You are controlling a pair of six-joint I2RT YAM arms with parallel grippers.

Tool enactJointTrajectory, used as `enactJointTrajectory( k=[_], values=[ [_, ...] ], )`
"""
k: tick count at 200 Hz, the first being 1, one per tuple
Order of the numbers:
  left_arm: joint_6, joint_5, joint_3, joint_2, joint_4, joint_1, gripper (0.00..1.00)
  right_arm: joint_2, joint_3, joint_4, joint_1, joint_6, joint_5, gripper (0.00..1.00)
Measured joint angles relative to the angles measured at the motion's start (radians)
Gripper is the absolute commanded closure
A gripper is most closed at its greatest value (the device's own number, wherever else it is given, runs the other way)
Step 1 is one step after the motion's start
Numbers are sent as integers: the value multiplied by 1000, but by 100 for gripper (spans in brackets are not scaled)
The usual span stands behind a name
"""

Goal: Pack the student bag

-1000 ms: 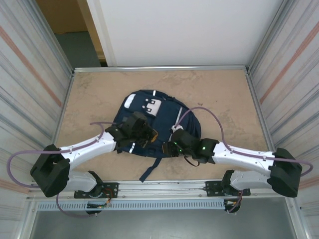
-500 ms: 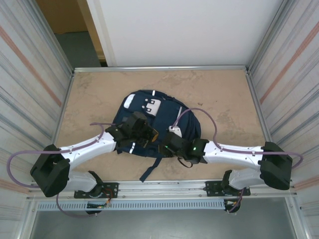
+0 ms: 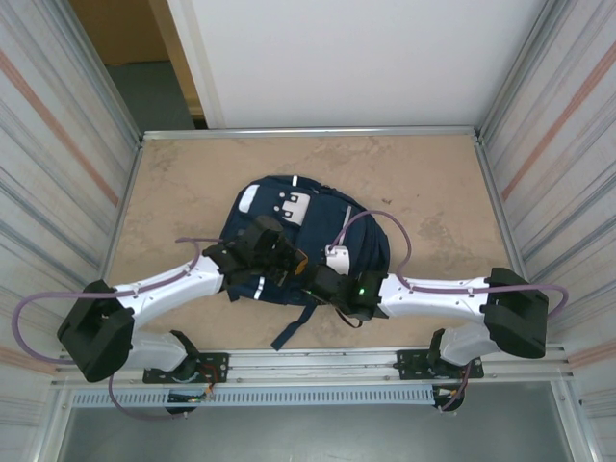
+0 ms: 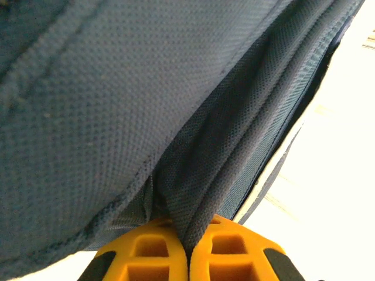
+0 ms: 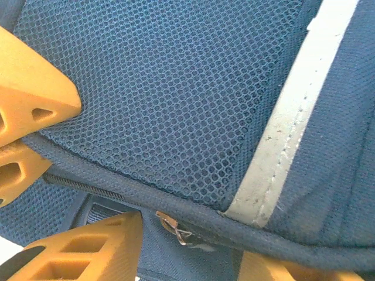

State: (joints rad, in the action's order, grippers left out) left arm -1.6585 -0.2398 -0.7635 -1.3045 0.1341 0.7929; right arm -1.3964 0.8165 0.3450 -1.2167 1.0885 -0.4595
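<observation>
The navy student backpack [image 3: 318,217] lay flat at the centre of the bench [image 3: 433,183], apparently zipped, with nothing packed yet. The left end effector [image 4: 187,249] clenched a fabric fold. The right end effector [image 5: 184,257], released, straddled the zipper pull [image 5: 173,227].

student bag [image 3: 289,207] near edge hidden, under left arm [image 3: 173,286], right arm [image 3: 433,294]

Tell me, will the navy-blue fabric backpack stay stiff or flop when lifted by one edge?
Probably floppy: the navy-blue fabric backpack creases into a thin fold between the left fingers. Lifted there, it would likely sag, not rise whole. Its woven mesh panel looks grippy rather than slippery.
</observation>
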Motion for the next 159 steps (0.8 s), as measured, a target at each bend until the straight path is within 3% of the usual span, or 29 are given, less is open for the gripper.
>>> enactJointTrajectory(
  k=[53,75,90,131,159],
  values=[
    [0,-3,6,7,-10,-6,100,-1,-4,-13,47,-72,38,100],
    [5,-3,11,19,-8,-14,100,1,6,-3,57,-108,51,100],
    [18,-4,18,37,8,-34,100,8,17,-1,95,-164,139,100],
    [82,-29,37,83,56,-132,100,53,80,138,297,-394,392,100],
    [158,-114,44,89,70,-191,100,74,82,175,447,-534,545,100]
  ],
)
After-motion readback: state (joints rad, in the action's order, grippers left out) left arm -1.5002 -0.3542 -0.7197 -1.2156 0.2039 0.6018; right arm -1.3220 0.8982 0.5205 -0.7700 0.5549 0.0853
